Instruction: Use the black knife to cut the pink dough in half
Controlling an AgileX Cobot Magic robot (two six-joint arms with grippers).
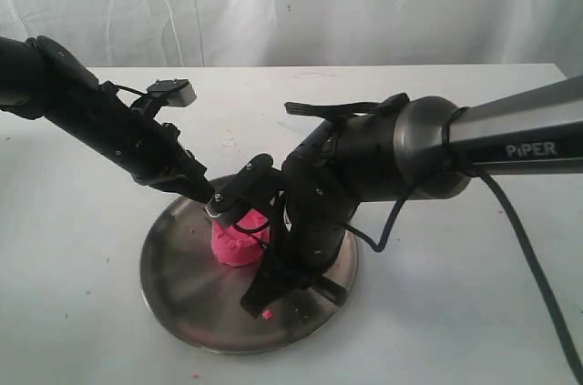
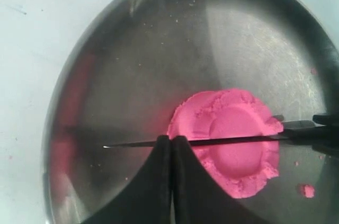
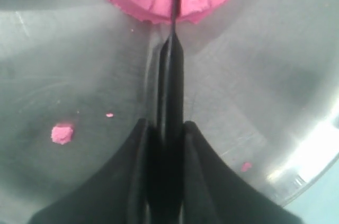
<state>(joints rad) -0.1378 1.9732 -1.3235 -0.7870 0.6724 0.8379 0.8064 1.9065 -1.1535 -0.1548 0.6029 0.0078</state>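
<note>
A white table (image 1: 82, 312) is seen under a round steel plate (image 1: 178, 280), with a white curtain (image 1: 301, 3) hung behind.

Left side: the left arm is angled down from the upper left of the exterior view. The left gripper (image 2: 171, 144) is clenched, its two black fingers (image 2: 156, 181) pressed together on nothing behind the thin blade near its tip, just beside the dough.

Centre: the pink dough (image 1: 239, 241) is set on the plate, slightly toward the plate's far side. A stubby cylinder with a dished top and ragged rim is noted in the left wrist view (image 2: 228, 139). The black knife (image 2: 222, 140) is laid across the dough's top, blade on edge, its pointed tip past the dough over bare steel. The dough is seen as one piece; how deep the blade sits cannot be told.

Right side: the right arm, marked PIPER, is bent sharply down over the plate and hides part of the dough and plate. The right gripper (image 3: 165, 128) is closed on the knife handle (image 3: 170, 86). A pink crumb (image 3: 62, 133) and smaller specks are scattered on the plate near it.
</note>
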